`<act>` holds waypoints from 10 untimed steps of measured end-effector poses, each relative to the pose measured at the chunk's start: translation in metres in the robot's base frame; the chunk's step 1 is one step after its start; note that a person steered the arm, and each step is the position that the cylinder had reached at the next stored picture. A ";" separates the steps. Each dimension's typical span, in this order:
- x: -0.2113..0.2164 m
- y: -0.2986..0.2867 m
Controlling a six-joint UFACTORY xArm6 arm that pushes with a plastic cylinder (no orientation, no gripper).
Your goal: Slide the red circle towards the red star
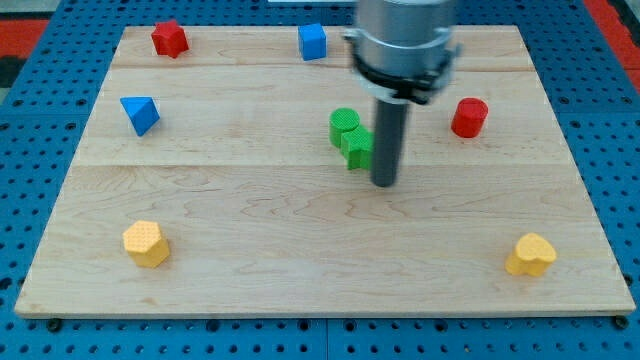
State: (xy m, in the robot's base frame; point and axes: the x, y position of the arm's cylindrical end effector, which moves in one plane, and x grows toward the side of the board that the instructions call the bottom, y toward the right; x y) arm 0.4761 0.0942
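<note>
**My rod's tip beside the green blocks, red circle off to its right**

A pale wooden board (300, 270) lies on a blue pegboard surface (30, 60), seen from above and in front. I am a single arm ending in a straight dark rod; I have no fingers or jaws, so there is nothing to open, close or hold.

Starting at the view's left: a yellow block (146, 243) with a rounded, many-sided shape sits near the board's bottom left corner. Above it, toward the left edge, is a blue triangle (140, 114). Near the top left corner is the red star (170, 39).

Moving right, a blue cube (313, 41) rests near the board's top edge, a little left of centre. Below it, around the middle of the board, a green circle (345, 125) touches a second green block (357, 148) whose shape I cannot make out, as my rod partly covers it.

My tip (384, 183) rests on the board just beside that second green block, at its lower right. It touches no red block.

Further right is the red circle (468, 117), well apart from my tip and on the opposite side of the board from the red star.

Near the bottom right corner sits a yellow heart (530, 255).
</note>
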 end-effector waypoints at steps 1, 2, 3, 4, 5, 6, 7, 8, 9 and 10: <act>0.004 0.048; -0.032 0.082; -0.066 0.101; -0.077 0.070; -0.100 0.060; -0.114 0.109; -0.119 0.128; -0.144 0.135; -0.150 0.106; -0.147 0.051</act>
State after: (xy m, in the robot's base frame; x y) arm 0.3286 0.1455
